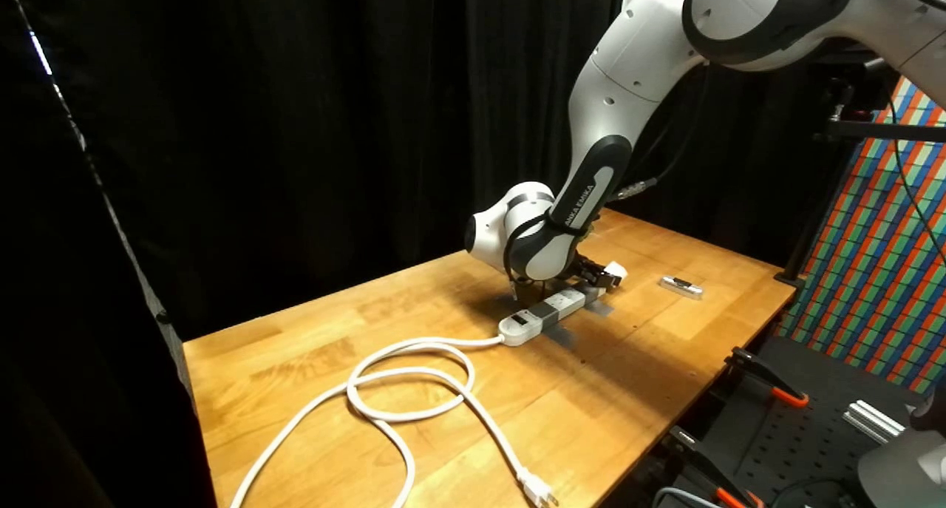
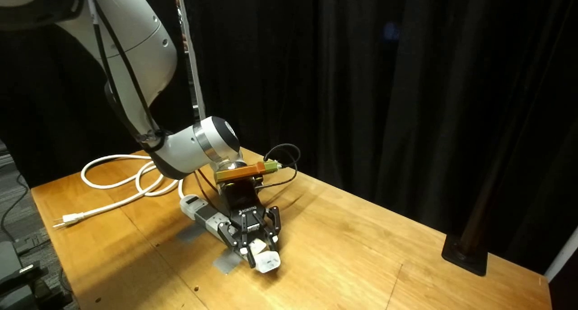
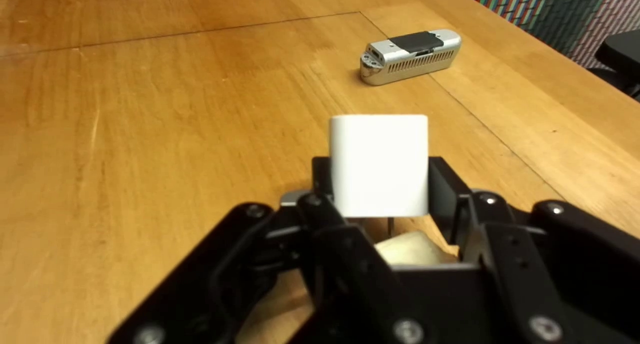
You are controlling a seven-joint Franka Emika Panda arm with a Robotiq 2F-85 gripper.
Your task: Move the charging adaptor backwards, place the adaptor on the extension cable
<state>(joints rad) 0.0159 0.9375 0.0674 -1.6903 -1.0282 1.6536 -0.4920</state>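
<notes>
The charging adaptor (image 3: 379, 166), a white rounded block, sits between the fingertips of my gripper (image 3: 380, 185), which is shut on it. A thin dark prong shows below its near face in the wrist view. In both exterior views the adaptor (image 1: 616, 271) (image 2: 268, 261) is just past the far end of the extension cable's oblong strip (image 1: 520, 330) (image 2: 195, 205). That strip's pale end (image 3: 411, 249) appears under the adaptor, between my fingers, with a small gap visible. My gripper (image 2: 263, 252) hides part of the strip and its outlets.
Grey tape (image 2: 228, 261) lies at the strip's side. The white cord loops across the table to its plug (image 1: 536, 487). A small silver device (image 3: 410, 58) with a black patch rests beyond the adaptor. A black stand base (image 2: 465, 256) and orange-tipped clamps (image 1: 768, 378) are at the table's edges.
</notes>
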